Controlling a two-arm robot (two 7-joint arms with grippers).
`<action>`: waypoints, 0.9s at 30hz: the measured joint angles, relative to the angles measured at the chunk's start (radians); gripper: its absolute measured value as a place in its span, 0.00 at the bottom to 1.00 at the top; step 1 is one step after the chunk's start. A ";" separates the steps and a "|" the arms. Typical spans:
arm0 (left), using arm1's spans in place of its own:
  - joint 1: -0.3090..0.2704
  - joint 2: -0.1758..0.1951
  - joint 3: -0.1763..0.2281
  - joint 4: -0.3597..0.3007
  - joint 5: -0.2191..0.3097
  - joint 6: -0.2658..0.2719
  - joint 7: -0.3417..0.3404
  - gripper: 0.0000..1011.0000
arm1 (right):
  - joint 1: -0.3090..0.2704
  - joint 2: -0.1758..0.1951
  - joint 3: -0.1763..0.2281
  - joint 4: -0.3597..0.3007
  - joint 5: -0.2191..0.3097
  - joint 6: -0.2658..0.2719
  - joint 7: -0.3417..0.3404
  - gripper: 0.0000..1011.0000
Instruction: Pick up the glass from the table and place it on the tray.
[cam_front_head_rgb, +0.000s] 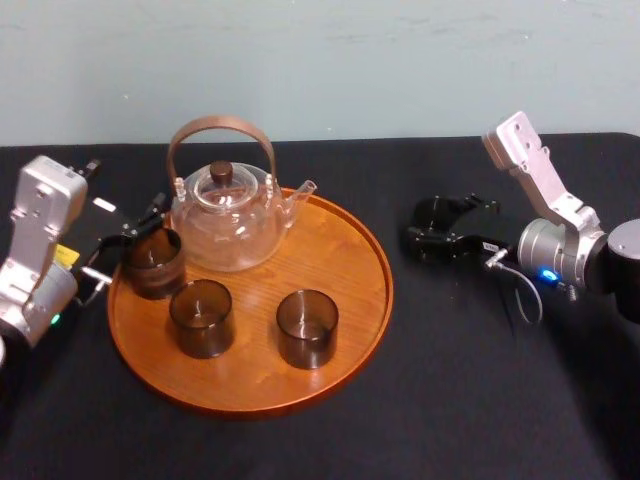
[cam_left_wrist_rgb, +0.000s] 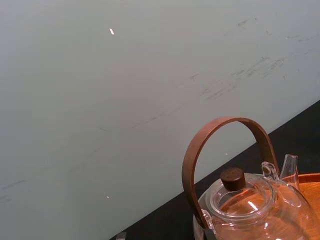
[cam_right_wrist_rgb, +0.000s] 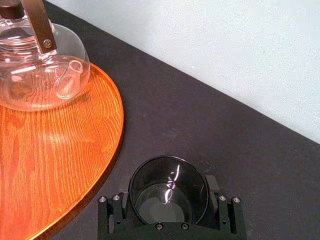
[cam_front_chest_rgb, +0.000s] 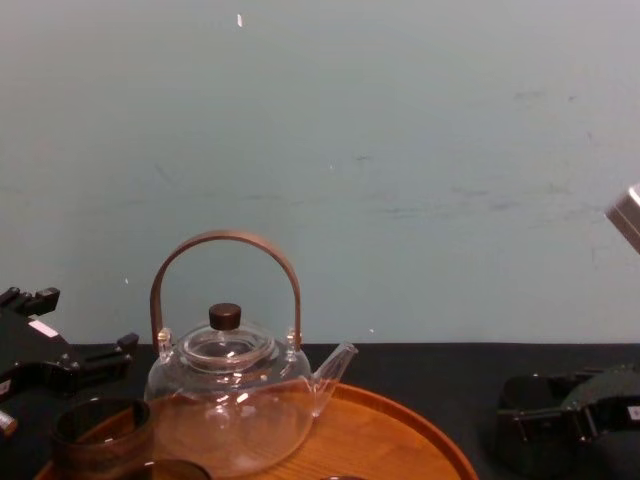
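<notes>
The head view looks forward and down from high up, taking in the whole tray (cam_front_head_rgb: 345, 250) left of centre on the black surface (cam_front_head_rgb: 460, 400), pale wall (cam_front_head_rgb: 320, 60) along the top. The chest view sits low, looking level across the surface, the teapot (cam_front_chest_rgb: 230, 405) at lower left. The left wrist view tilts up at the wall, teapot lower right. The right wrist view looks closely down over the right tool (cam_right_wrist_rgb: 168, 191) gripping a glass (cam_right_wrist_rgb: 165, 210) at the bottom edge. All four share the teapot.
</notes>
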 joint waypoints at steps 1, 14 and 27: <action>0.000 0.000 0.000 0.000 0.000 0.000 0.000 0.99 | 0.000 0.000 0.000 0.000 0.000 0.000 0.000 0.90; 0.000 0.000 0.000 0.000 0.000 0.000 0.000 0.99 | -0.020 0.044 0.017 -0.074 0.027 -0.020 0.059 0.90; 0.000 0.000 0.000 0.000 0.000 0.000 0.000 0.99 | 0.032 0.063 -0.045 -0.132 0.043 -0.077 0.158 0.90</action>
